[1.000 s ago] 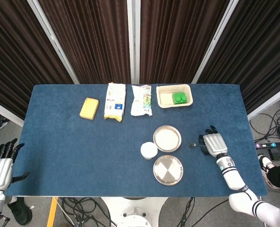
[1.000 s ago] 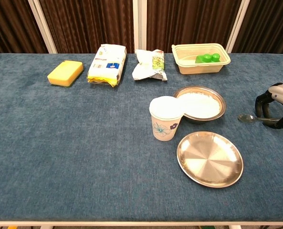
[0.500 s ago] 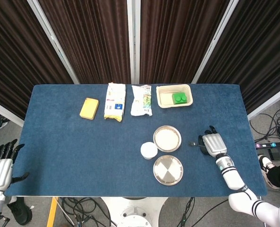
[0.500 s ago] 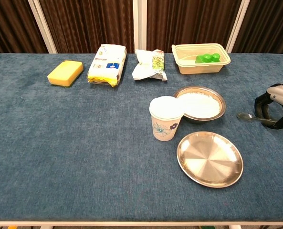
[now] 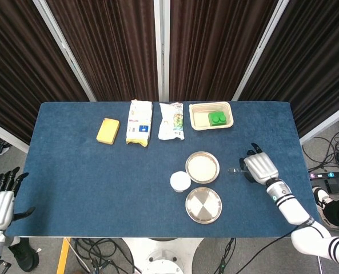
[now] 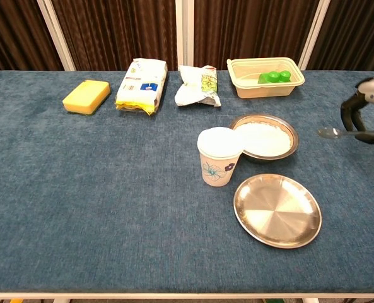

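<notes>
Your right hand (image 6: 368,112) grips a spoon (image 6: 330,132), lifted off the table (image 6: 98,189), bowl end pointing toward the steel bowl (image 6: 264,137) of white powder. Paper cup (image 6: 219,156) and empty plate (image 6: 277,210) sit nearby. Your left hand (image 5: 0,201) hangs off-table, fingers spread, holding nothing.

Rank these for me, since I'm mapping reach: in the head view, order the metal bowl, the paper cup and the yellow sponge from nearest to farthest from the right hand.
From the right hand:
1. Metal bowl, just to its left.
2. Paper cup, left of the bowl.
3. Yellow sponge, far left, near the back.
</notes>
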You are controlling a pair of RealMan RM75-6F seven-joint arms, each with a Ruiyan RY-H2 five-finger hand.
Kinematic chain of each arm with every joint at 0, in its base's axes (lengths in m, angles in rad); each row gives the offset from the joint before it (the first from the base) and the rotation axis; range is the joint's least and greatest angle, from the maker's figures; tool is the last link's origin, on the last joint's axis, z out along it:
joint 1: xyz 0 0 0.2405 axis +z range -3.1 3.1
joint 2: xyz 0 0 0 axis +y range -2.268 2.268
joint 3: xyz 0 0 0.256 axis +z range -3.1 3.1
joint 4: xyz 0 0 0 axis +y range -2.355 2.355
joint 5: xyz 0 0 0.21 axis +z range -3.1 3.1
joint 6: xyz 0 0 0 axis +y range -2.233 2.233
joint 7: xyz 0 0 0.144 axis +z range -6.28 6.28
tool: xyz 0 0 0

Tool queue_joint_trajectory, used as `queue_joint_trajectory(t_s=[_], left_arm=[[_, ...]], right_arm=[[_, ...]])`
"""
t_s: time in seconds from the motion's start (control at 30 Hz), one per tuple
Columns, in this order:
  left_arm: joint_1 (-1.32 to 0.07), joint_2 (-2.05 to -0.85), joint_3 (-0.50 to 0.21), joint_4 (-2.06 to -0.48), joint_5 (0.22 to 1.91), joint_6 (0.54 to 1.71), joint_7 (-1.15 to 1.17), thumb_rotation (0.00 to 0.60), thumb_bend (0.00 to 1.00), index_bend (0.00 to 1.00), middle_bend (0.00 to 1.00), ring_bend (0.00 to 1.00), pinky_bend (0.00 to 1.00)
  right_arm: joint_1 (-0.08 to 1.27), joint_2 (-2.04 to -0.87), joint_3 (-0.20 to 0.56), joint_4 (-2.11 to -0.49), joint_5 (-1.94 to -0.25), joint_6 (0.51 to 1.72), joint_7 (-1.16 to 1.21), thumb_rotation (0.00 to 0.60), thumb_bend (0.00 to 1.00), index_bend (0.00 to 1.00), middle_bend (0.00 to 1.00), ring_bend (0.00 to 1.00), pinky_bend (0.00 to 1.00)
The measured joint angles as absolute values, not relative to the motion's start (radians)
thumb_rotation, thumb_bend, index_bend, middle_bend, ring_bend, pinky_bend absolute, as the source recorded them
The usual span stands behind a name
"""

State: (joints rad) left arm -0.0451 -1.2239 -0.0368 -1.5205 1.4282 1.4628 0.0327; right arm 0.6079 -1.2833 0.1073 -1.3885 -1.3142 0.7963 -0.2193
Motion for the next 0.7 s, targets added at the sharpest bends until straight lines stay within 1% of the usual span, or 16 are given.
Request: queue_joint_trajectory(t_s=[0.13, 0.27, 0.37, 0.53, 0.7], left_arm=[[-0.041, -1.223, -0.035, -1.52, 1.429, 1.468, 0.031, 0.6, 0.09, 0.22, 0.14, 0.07, 0.05], [-0.038, -1.222, -0.035, -1.518, 1.428, 1.47, 0.026, 0.6, 0.09, 0.22, 0.14, 0.07, 0.05], [-0.037, -1.225, -0.035, -1.513, 1.427, 1.471, 0.02, 0.6, 0.09, 0.22, 0.14, 0.07, 0.05], [-0.036, -1.229, -0.034, -1.502, 1.427, 1.468, 0.009, 0.6, 0.09, 0.22, 0.14, 0.07, 0.05], [-0.035, -1.233, -0.035, -1.494, 1.426, 1.468, 0.0, 0.6, 0.09, 0.22, 0.14, 0.07, 0.05]], right_arm=[[0.684, -1.23, 0.127, -1.461, -1.269, 0.716, -0.313, 0.6, 0.33, 0.59, 0.59, 0.23, 0.05], [0.762, -1.233, 0.135, -1.479, -1.205, 0.65, -0.42, 0.6, 0.33, 0.59, 0.59, 0.23, 0.05], [0.82, -1.256, 0.131, -1.473, -1.142, 0.616, -0.512, 0.6, 0.33, 0.59, 0.59, 0.23, 0.05], [0.913, -1.315, 0.099, -1.447, -1.016, 0.588, -0.663, 0.6, 0.33, 0.59, 0.59, 0.23, 0.05], [0.989, -1.366, 0.04, -1.425, -0.894, 0.594, -0.796, 0.6, 0.33, 0.59, 0.59, 0.23, 0.05]])
